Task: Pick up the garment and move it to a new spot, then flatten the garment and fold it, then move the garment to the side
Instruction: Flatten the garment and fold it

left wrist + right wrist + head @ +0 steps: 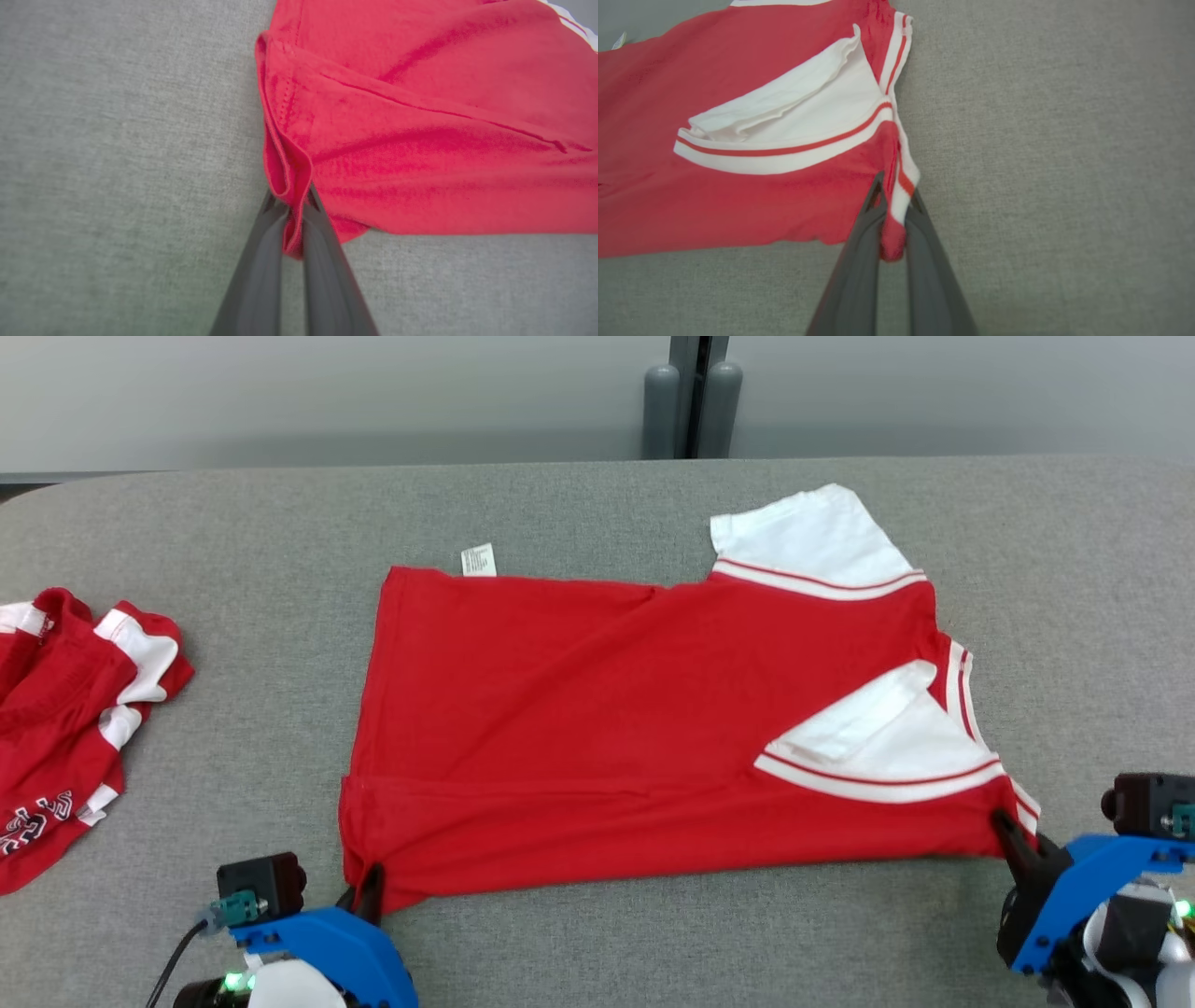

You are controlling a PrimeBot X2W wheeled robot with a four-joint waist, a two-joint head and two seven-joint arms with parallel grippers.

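T-shirt of red cotton w/ white striped sleeves (597,709) lies flat mid grey fabric surface (653,943), long axis L-R, all beyond your claws: left claw (367,891) clamps near hem corner, right claw (1013,835) near shoulder corner.

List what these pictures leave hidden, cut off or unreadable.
Head view: care label print, too small to read.
Head view: crumpled garment, cut off by the left edge.
Left wrist view: left end effector inner faces, covered by the pinched red shirt hem.
Right wrist view: right end effector inner faces, covered by striped trim.
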